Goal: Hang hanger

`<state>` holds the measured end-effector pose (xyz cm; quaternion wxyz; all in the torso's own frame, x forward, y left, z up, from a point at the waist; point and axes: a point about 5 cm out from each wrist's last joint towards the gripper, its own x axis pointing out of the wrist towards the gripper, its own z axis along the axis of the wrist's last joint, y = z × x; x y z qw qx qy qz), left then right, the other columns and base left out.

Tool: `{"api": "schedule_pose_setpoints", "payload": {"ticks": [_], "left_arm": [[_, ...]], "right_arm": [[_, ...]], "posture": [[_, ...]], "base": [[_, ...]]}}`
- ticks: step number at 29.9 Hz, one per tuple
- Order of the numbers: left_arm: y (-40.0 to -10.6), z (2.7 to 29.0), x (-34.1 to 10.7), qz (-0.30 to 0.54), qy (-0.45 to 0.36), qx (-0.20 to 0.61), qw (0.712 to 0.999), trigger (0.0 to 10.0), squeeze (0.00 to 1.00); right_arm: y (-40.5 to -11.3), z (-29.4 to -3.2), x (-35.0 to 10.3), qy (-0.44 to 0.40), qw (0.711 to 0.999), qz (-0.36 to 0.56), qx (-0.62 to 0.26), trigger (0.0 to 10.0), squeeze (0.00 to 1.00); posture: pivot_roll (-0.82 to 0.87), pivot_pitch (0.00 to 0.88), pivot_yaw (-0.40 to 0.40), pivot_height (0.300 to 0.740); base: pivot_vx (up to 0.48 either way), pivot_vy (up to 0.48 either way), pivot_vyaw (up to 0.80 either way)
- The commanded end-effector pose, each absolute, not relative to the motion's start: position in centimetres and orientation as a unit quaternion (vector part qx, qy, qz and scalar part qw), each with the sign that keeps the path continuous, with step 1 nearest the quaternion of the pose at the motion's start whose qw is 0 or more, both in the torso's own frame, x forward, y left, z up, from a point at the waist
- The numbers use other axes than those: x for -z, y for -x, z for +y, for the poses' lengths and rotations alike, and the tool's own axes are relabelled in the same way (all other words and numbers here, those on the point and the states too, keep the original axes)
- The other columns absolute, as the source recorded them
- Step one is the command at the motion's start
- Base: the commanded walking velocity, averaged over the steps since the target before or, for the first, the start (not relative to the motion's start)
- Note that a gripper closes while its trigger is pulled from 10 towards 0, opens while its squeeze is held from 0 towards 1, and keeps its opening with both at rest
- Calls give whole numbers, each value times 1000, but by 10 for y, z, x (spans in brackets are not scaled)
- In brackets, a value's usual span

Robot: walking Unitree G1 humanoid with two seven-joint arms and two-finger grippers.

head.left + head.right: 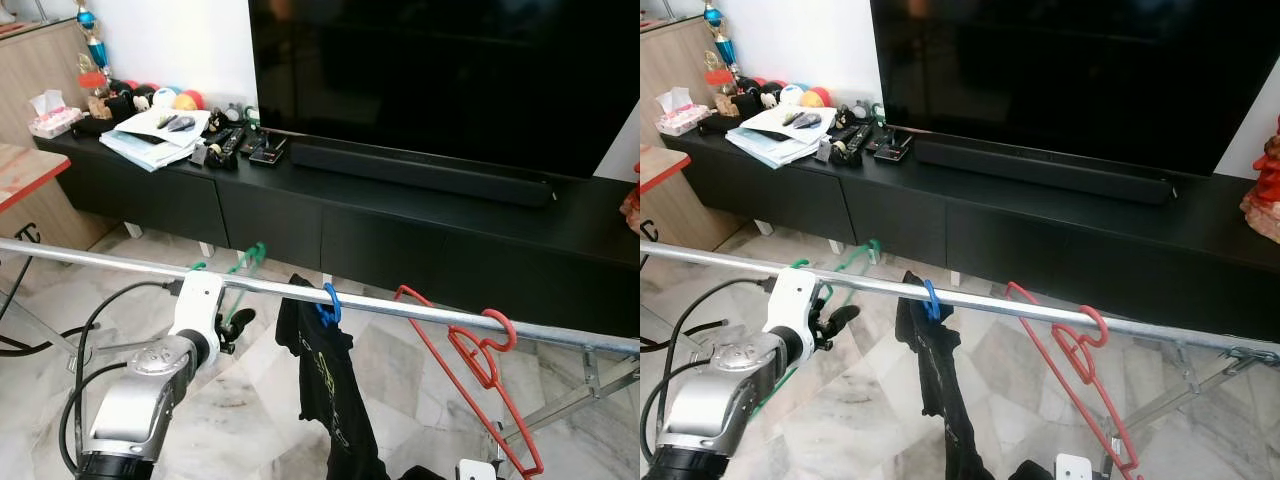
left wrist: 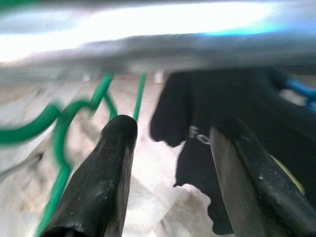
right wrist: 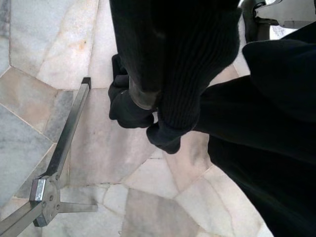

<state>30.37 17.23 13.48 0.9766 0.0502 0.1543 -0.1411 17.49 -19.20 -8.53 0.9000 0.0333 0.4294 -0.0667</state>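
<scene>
Left gripper (image 1: 238,322) at lower left, just under the rail (image 1: 120,262) — fingers spread wide, gripping nothing. Green hanger (image 1: 243,262) hooked on rail, mid-left. Best withdraw straight down — avoid snagging its wire. Right gripper: cannot tell.

Red hanger (image 1: 480,380) cut off below; green hanger (image 2: 64,143) blurred.

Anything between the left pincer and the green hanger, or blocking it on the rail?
Nothing visible. The left pincer is open just under the metal rail, with the green hanger right beside one finger. The black garment on the blue hanger hangs further along the rail.
</scene>
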Motion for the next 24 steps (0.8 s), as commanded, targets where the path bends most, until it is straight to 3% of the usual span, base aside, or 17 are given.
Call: {"api": "schedule_pose_setpoints", "payload": {"ticks": [1, 12, 24], "left_arm": [[-298, 171, -134, 162, -56, 162, 972, 10000, 0], [-288, 206, -162, 128, -88, 138, 978, 10000, 0], [-283, 235, -155, 171, -116, 84, 975, 10000, 0]], "right_arm": [[-173, -193, 86, -35, 899, 431, 68, 10000, 0], [-172, -191, 87, -35, 898, 434, 63, 10000, 0], [-172, -189, 87, -35, 897, 437, 56, 10000, 0]], "posture": [[78, 72, -2, 740], [86, 74, -2, 740], [85, 79, -3, 740]], "base": [[0, 0, 0], [0, 0, 0], [0, 0, 0]]}}
